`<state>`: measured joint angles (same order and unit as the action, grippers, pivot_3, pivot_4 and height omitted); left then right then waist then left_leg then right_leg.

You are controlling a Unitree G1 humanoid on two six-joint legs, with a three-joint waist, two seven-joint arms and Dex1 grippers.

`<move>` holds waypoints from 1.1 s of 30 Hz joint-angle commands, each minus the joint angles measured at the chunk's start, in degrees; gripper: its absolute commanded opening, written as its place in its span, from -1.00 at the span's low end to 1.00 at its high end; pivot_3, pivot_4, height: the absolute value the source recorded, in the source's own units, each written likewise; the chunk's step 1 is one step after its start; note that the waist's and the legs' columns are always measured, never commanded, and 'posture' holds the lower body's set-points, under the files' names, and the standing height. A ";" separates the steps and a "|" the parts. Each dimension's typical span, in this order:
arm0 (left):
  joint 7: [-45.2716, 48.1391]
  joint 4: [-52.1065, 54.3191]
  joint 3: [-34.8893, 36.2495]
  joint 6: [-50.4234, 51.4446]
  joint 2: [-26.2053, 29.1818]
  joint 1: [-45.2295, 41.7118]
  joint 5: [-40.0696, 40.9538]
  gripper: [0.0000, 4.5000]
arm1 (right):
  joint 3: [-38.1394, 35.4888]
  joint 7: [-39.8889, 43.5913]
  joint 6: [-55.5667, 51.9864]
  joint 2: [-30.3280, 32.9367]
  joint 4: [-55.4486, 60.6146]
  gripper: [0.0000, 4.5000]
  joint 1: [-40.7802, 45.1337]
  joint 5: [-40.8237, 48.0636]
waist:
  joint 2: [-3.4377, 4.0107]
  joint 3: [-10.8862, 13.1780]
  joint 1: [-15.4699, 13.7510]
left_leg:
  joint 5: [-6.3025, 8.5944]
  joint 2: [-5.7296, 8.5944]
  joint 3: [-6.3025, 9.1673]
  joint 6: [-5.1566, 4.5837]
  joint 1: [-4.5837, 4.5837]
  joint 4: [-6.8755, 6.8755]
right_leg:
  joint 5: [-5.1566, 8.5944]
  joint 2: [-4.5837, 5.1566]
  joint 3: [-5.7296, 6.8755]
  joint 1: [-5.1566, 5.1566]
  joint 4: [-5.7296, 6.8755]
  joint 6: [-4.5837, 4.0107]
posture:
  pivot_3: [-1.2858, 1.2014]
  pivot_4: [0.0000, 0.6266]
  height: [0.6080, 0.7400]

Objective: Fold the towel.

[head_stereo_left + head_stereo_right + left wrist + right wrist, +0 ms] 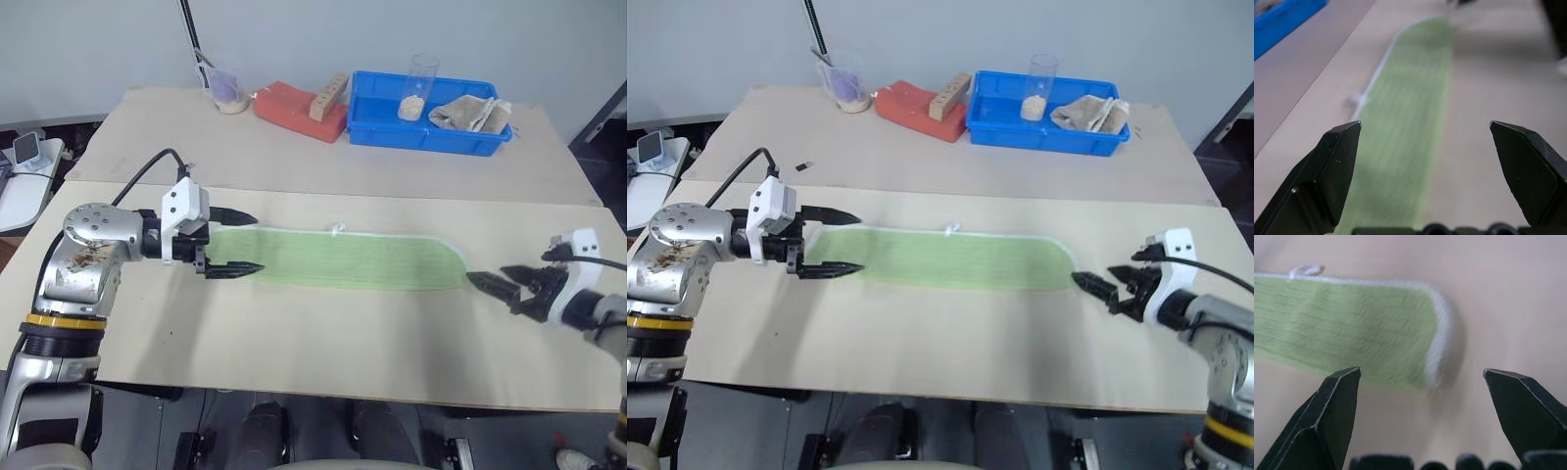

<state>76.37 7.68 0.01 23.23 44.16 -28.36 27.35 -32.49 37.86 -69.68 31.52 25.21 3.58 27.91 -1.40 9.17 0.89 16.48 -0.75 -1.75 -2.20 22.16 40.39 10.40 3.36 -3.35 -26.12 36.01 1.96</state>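
Left gripper (235, 242): fingers apart, holding nothing, at the towel's left end.
Towel (353, 259): long narrow folded strip, flat on the table (294, 333) between both grippers.
Right gripper (498, 287): fingers apart, empty, just off the towel's right end.

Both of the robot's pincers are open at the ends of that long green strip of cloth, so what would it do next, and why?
Probably close one pincer on an end and carry it over to the other. The lime-green cloth towel lies flat as a long narrow strip, already folded lengthwise. The left pincer and right pincer stand open, holding nothing.
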 commanded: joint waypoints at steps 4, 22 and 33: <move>-2.58 7.11 -0.95 1.15 -1.87 1.47 2.34 1.00 | -4.80 -10.78 -6.36 -8.85 1.96 0.98 3.48 2.70 | 0.01 -0.01 0.01 | 0.00 0.10 -0.05 0.00 -0.10 0.00 | 0.00 -0.10 -0.05 0.04 0.00 -0.01 | 0.03 -0.52 0.60; -3.91 7.44 -1.78 -3.84 -1.17 4.70 -0.35 1.00 | -8.54 -20.07 -4.15 -16.16 -12.63 0.32 13.16 7.65 | 0.02 -0.06 0.19 | 0.00 0.08 -0.20 0.00 -0.18 -0.07 | 0.00 -0.13 -0.07 0.14 -0.11 -0.04 | 0.03 -0.52 0.60; -5.70 8.01 -1.82 -2.66 -1.64 3.96 0.81 1.00 | -8.76 -17.92 0.43 -4.90 -17.69 -0.99 11.58 7.42 | 0.04 -0.06 -0.09 | 0.00 0.08 -0.32 0.00 -0.14 -0.12 | 0.01 -0.08 -0.07 0.11 -0.17 -0.02 | 0.03 -0.52 0.60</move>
<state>71.19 13.70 -2.64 20.31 42.43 -23.64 27.14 -40.33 18.50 -71.03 23.79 7.48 15.45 35.02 -1.35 9.11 0.80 16.48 -0.67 -2.11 -2.20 22.04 40.28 10.41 3.28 -3.42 -26.00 35.81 1.94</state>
